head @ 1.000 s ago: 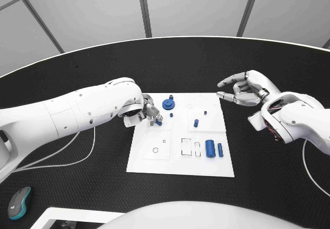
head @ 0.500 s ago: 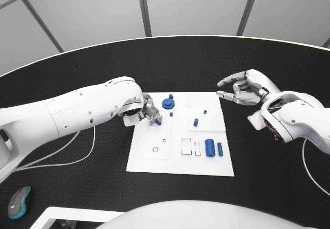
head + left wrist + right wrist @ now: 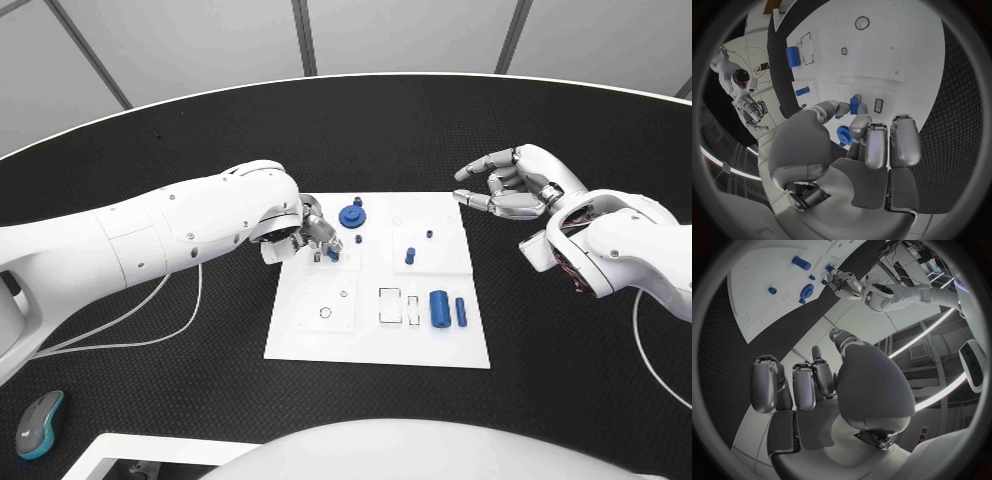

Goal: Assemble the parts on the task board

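**Task board: left hand on a small blue part, right hand idle**

Task board (image 3: 378,340) sits mid-table on the black table (image 3: 173,370), same spot as a second ago. Parts on it haven't shifted — blue gear-like part (image 3: 352,218) near the far edge, small blue peg (image 3: 410,257) mid-board, big blue cylinder (image 3: 438,305) with a thin blue rod (image 3: 462,312) just beside it toward the near right.

Diff vs earlier: nearly nothing. Left hand (image 3: 312,240) stays over the board's far-left area, fingertips no closer to the gear-like part. Right hand (image 3: 508,190) has barely moved.

No readable writing or labels on the board or arms.

Fingers:
- Left hand — curled down at the board; left wrist view shows the thumb and a finger closed on a small blue part (image 3: 854,105), which is touching or just above the board beside a rectangular slot (image 3: 878,105). Cannot tell which.
- Right hand — off the board, above the table just past its far-right corner, fingers loosely apart, half-curled, holding nothing.

Teal-and-grey object (image 3: 39,423) lies at the table's near-left edge, well apart from the board.
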You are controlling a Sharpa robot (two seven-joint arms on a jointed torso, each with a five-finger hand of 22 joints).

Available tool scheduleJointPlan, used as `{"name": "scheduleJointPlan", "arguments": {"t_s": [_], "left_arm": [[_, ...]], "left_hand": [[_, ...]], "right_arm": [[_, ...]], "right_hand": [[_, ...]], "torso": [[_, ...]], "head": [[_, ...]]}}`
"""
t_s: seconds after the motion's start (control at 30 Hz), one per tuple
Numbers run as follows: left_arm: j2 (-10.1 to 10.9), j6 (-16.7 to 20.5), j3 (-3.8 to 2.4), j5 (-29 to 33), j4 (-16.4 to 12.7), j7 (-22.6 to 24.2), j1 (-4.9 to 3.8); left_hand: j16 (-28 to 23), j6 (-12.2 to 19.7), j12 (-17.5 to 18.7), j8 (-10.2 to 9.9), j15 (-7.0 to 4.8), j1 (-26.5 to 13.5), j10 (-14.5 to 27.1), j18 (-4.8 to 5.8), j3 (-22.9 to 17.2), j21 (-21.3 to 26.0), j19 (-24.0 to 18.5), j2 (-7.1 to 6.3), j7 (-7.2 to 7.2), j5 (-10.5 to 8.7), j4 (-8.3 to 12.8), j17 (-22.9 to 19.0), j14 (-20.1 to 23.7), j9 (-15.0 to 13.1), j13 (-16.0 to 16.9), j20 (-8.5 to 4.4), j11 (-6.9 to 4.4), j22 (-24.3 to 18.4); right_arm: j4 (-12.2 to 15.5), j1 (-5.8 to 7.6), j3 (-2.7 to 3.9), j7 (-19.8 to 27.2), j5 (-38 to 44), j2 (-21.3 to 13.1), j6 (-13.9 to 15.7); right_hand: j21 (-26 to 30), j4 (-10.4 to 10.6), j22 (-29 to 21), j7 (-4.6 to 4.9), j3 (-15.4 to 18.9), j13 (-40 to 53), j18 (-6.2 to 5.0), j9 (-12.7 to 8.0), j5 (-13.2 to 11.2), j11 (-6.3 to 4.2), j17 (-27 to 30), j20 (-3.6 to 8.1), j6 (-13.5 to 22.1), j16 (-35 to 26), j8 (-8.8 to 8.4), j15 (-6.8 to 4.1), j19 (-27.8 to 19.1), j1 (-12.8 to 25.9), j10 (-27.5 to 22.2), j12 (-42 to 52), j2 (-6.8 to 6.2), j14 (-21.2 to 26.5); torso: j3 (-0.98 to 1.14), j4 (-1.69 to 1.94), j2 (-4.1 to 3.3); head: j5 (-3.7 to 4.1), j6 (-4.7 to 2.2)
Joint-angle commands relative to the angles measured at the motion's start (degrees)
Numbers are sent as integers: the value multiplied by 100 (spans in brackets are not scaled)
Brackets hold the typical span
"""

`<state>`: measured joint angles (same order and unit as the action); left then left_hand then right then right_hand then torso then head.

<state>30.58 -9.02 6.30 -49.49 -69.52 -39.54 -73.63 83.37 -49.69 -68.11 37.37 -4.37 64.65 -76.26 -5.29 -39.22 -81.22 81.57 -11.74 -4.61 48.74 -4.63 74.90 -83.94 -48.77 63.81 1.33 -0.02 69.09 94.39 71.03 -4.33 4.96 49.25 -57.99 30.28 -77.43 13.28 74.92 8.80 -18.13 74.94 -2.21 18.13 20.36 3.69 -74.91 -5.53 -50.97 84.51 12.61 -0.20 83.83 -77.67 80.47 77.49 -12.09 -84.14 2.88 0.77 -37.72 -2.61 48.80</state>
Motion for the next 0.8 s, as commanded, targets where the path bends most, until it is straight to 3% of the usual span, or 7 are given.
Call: {"name": "scheduleJointPlan", "arguments": {"t_s": [0.03,0.8], "left_arm": [[-2,2,0,0,-3,0,1],[16,-104,1,-86,-24,-38,2]], "left_hand": [[-25,-157,1,37,-53,8,-100,111,-541,-30,10,57,121,15,581,564,-333,-9,6,-32,-123,-15],[-25,-167,62,63,-60,0,-89,114,-504,-34,16,50,130,-7,590,566,-334,-34,-71,-33,-131,-3]], "right_arm": [[0,0,0,1,0,1,0],[-15,-1,0,-3,0,6,-16]], "right_hand": [[-3,26,594,7,-19,416,-76,7,34,11,-690,44,-41,-19,31,-48,135,-52,50,48,-14,-370],[-3,26,594,7,-19,416,-76,7,34,11,-690,44,-41,-19,31,-48,135,-52,50,48,-14,-370]], "torso": [[1,2,4],[-2,0,10]], "head": [[3,12],[-5,37]]}}
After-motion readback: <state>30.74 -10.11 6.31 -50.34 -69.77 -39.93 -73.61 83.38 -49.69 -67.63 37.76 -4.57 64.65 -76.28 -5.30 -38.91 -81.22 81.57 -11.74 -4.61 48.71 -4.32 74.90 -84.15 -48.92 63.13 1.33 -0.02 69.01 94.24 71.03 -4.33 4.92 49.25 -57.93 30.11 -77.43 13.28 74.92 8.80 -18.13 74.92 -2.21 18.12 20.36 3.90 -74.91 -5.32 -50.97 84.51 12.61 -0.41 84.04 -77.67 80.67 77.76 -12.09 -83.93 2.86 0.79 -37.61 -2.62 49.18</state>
